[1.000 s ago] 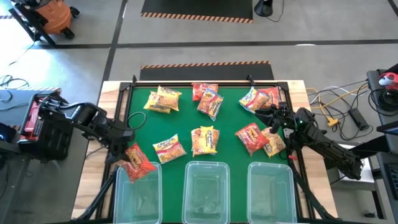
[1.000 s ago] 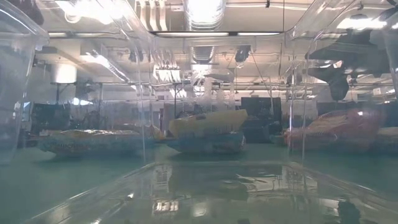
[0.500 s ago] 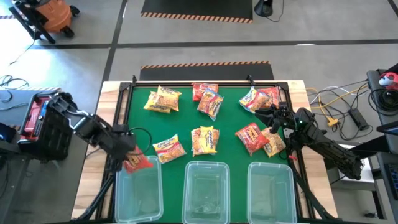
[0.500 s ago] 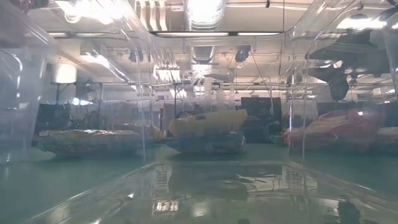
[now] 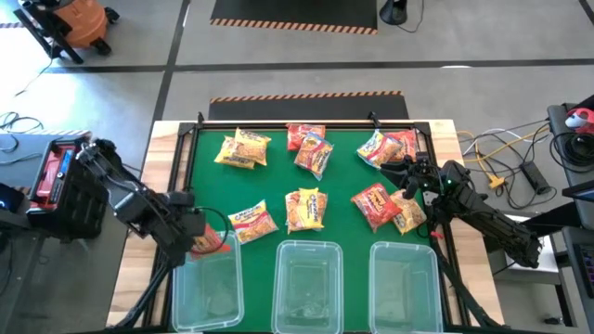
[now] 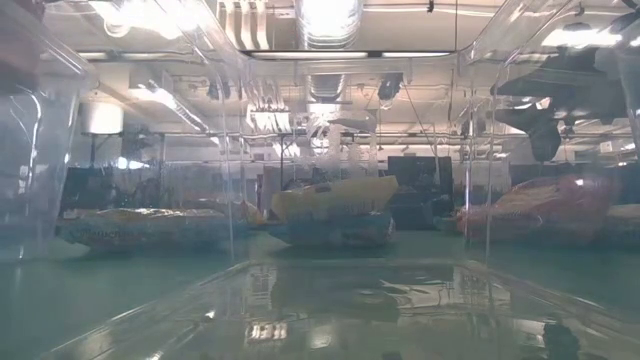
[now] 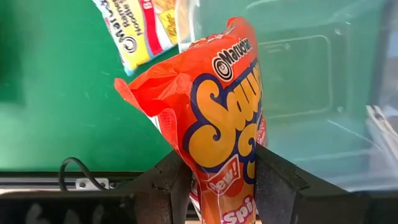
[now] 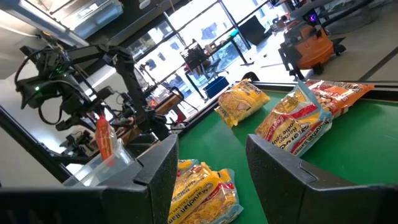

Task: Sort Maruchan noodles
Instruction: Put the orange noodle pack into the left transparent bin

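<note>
Green counter (image 5: 278, 176), noodle packets scattered across it. Three clear tubs along the near edge; left tub (image 5: 206, 288) beneath my left jaws (image 7: 217, 180), which are clamped on a red packet (image 7: 217, 118) at its far rim. Right jaws (image 8: 208, 168) stand apart, holding nothing, above packets at the right side.

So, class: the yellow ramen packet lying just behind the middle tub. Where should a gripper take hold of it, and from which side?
Probably from straight above, pinching across the narrow width of the yellow ramen packet. It lies on top of another packet, which sticks out at its long sides, so fingers should close on the top one only; the middle tub crowds its near end.
</note>
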{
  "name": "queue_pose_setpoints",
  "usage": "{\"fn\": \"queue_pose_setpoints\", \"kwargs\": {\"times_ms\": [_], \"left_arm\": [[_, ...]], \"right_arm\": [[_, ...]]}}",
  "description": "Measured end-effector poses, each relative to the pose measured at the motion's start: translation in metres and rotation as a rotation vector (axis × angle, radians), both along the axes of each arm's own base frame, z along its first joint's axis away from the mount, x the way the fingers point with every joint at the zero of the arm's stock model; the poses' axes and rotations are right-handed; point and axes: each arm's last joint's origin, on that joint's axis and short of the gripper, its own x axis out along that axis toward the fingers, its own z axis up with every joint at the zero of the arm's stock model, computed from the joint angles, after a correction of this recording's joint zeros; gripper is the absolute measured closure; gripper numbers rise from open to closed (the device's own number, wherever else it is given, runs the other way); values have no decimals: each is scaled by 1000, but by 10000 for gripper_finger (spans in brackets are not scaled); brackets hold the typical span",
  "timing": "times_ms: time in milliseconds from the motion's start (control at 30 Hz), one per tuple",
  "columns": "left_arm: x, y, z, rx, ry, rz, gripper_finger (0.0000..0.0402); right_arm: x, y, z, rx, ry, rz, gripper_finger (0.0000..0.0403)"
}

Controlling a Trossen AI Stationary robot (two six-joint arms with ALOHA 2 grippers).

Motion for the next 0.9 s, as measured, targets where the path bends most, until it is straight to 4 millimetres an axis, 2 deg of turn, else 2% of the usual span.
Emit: {"fn": "queue_pose_setpoints", "kwargs": {"times_ms": [467, 900], "left_arm": [[32, -34, -35, 157, 47, 178, 278], [49, -63, -72, 279, 152, 162, 278]], "right_arm": [[0, 0, 0, 0, 0, 0, 225], [0, 0, 0, 0, 0, 0, 225]]}}
